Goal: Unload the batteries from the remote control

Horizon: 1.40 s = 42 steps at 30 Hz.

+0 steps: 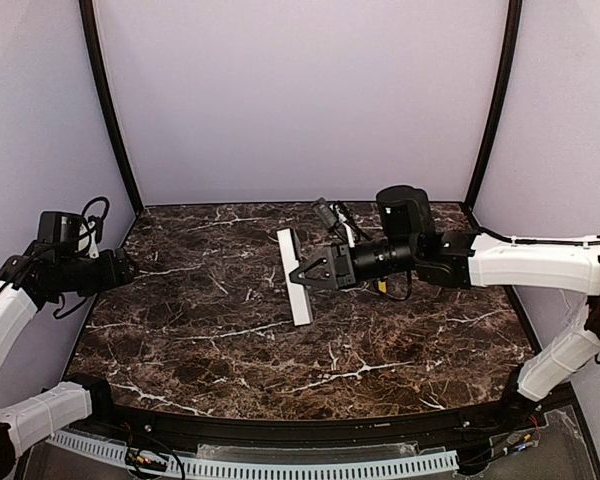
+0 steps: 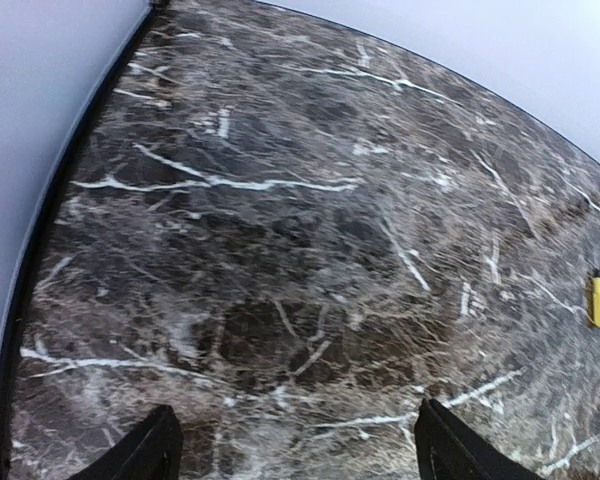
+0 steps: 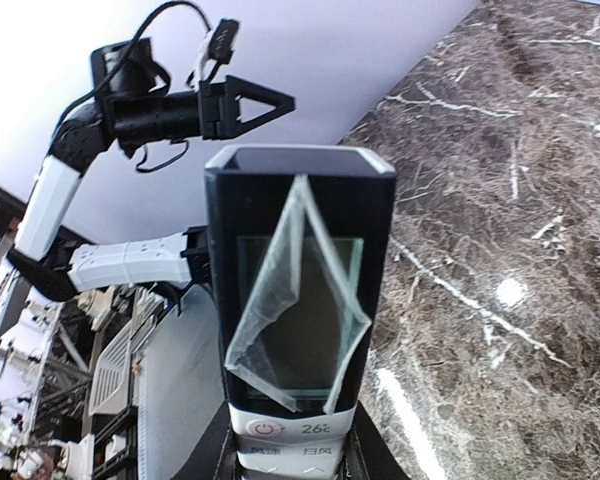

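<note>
Near the middle of the dark marble tabletop (image 1: 180, 340), the right gripper (image 1: 312, 272) was clamped across the remote control (image 1: 290, 250), its jaws closed on the slim white body about halfway along. From above, the remote ran lengthwise away from the arm bases, one end toward the back wall. In the right wrist view its display face was turned to the camera. It showed a dark screen section with a loose, peeling clear film (image 3: 298, 300) over it and a power button just below. Whether the remote touched the tabletop or hung just above it was hard to tell from overhead. At the left edge of the tabletop, the left gripper (image 1: 130, 268) hovered with its jaws spread wide and holding nothing, only marble showing between its fingers (image 2: 150, 450). A small yellow battery lay well apart from it, near the right arm.
</note>
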Each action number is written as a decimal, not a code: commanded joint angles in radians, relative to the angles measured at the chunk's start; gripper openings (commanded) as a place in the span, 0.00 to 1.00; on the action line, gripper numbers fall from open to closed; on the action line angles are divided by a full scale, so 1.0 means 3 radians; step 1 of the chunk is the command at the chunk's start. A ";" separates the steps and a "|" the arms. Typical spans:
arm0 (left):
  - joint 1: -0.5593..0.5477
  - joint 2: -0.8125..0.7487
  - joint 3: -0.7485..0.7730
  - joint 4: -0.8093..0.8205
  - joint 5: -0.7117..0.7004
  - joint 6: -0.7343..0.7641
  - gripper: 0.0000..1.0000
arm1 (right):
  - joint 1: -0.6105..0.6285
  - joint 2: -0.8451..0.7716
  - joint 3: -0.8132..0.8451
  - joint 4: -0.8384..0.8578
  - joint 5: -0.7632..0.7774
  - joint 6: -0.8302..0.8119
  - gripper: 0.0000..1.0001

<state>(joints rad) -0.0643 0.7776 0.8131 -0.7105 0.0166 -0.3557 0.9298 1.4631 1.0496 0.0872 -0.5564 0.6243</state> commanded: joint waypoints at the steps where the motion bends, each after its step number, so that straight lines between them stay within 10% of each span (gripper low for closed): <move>1: 0.0000 0.0001 -0.0098 0.0288 0.1031 0.0114 0.80 | -0.0086 0.0124 0.0129 0.0264 -0.1002 -0.0081 0.15; 15: -0.1039 0.0370 0.0337 0.1227 0.2756 -0.0768 0.85 | -0.0089 0.0312 0.0070 0.0857 -0.1800 0.0312 0.11; 31: -0.2411 0.1033 0.0781 0.1568 0.2313 -0.1024 0.79 | 0.0048 0.0433 0.0260 0.0397 -0.2033 0.0042 0.07; 42: -0.2684 0.1313 0.0864 0.1662 0.2182 -0.1065 0.61 | 0.0139 0.0445 0.0300 0.0309 -0.2101 -0.0099 0.02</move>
<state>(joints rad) -0.8608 1.1690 1.0481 -0.2474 0.6872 -0.6674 0.9588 1.5932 1.1034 0.1753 -1.1648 0.6273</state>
